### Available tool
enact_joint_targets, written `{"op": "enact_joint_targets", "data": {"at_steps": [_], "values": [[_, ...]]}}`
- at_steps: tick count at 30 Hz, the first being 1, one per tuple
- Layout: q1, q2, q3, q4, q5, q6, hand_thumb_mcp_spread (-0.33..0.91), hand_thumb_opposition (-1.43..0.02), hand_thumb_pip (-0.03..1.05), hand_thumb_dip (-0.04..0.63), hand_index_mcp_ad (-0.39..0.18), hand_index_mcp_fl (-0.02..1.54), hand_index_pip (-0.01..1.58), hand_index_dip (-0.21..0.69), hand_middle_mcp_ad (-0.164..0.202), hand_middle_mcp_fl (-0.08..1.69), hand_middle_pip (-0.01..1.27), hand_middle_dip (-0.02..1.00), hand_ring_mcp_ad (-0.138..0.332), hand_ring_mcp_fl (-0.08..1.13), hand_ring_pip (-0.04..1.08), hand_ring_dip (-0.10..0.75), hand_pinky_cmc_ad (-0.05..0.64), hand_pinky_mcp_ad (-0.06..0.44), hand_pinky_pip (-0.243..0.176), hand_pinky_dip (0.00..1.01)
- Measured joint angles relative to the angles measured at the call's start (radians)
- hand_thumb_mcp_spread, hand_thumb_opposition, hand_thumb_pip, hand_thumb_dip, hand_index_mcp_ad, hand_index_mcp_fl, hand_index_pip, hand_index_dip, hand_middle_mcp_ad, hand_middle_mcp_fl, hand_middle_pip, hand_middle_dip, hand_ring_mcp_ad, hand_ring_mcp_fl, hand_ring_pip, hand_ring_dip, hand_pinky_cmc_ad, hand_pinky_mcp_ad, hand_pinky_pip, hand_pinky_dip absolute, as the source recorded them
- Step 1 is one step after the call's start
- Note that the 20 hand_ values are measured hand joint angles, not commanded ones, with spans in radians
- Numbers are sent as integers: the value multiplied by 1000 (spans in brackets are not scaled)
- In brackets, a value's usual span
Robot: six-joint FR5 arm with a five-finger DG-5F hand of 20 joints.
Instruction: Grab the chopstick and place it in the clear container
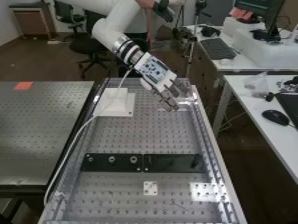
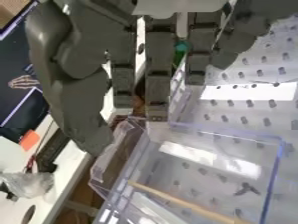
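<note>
The hand (image 1: pixel 166 95) hangs over the far end of the perforated bench, its fingers extended downward. Seen from the wrist, the hand (image 2: pixel 158 75) has straight fingers and a thumb standing apart, with nothing held between them. Just beyond the fingertips is the clear container (image 2: pixel 274 175), an open box with bluish edges. A thin light-wood chopstick (image 2: pixel 176 200) lies at a slant within the container's outline, near one side wall; its far part runs out of the picture.
A white block (image 1: pixel 116 102) sits beside the arm's cable at the bench's far left. Black plates (image 1: pixel 143 162) cross the bench midway. A metal rail (image 1: pixel 214 160) runs along the right edge, and a white desk (image 1: pixel 256 107) with a mouse stands farther right.
</note>
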Motion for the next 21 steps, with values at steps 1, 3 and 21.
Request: {"op": "enact_joint_targets", "data": {"at_steps": [1,3,21], "values": [[0,3,-2,4,1,-2,485,-834,494,339,-120,588,87,363,24,682,106,641,152,188,77,407,339,150,-33,155],[-1,17,-14,28,5,-13,442,-822,490,319,-120,487,72,367,24,600,93,641,152,141,72,393,347,148,-56,152],[-68,340,-296,482,-175,-708,288,-651,485,131,-126,298,51,400,42,293,87,456,185,16,84,278,349,148,-59,183]]}}
